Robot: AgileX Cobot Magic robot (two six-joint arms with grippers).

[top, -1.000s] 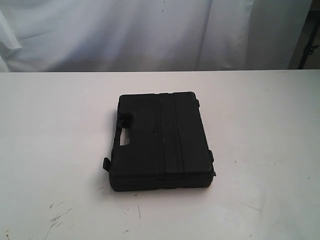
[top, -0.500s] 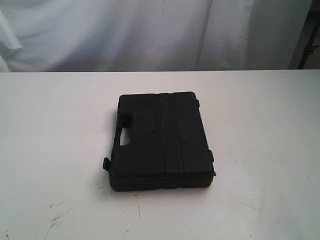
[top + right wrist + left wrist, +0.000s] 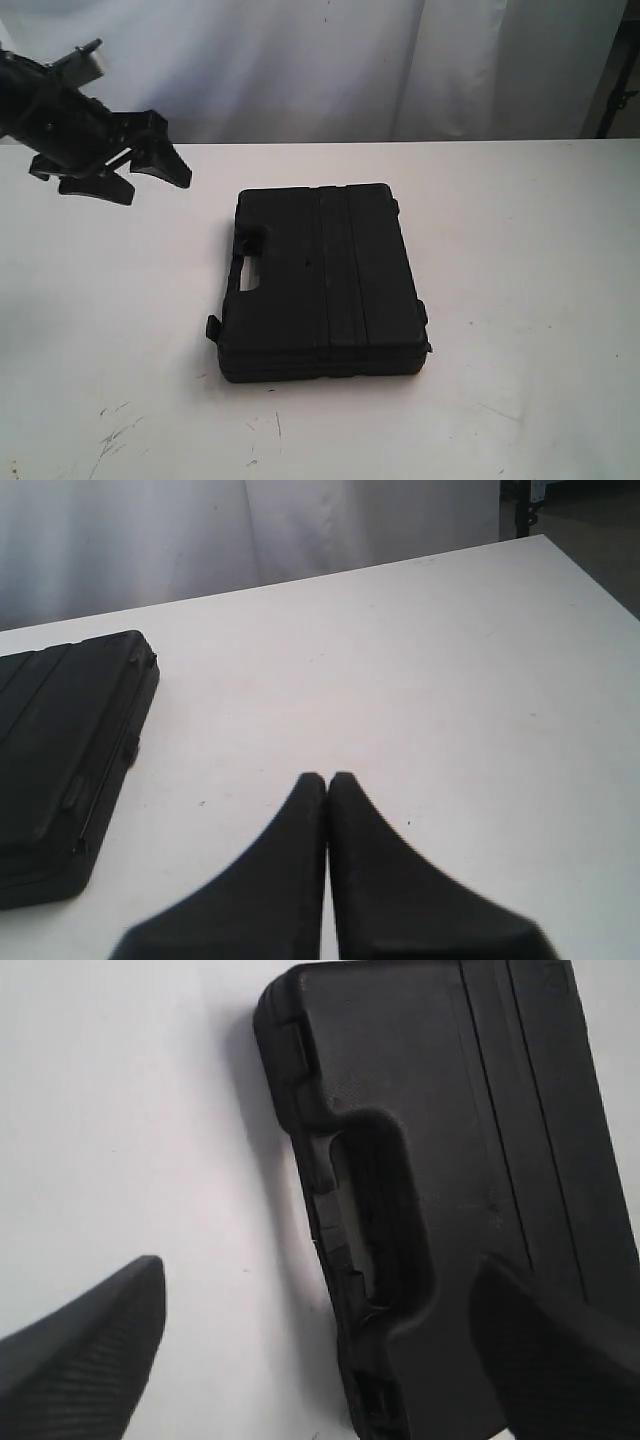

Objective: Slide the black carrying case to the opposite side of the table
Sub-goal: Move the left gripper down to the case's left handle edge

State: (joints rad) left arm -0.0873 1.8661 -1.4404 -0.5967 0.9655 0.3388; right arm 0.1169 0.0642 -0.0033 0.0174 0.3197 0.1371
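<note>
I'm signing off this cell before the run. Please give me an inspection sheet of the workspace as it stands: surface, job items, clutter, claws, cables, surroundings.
Surface: white table, with dark scuffs near its front edge.
Job's things: black case lies flat and closed mid-table, handle toward the left arm's side; nothing touches it.
Clutter: nothing seen.
Claws: left claw open, raised, apart from the case on its handle side; right claw shut over bare table beside the case, out of the exterior view.
Cables: nothing seen.
Surroundings: white curtain behind the table; dark stand at far right.
</note>
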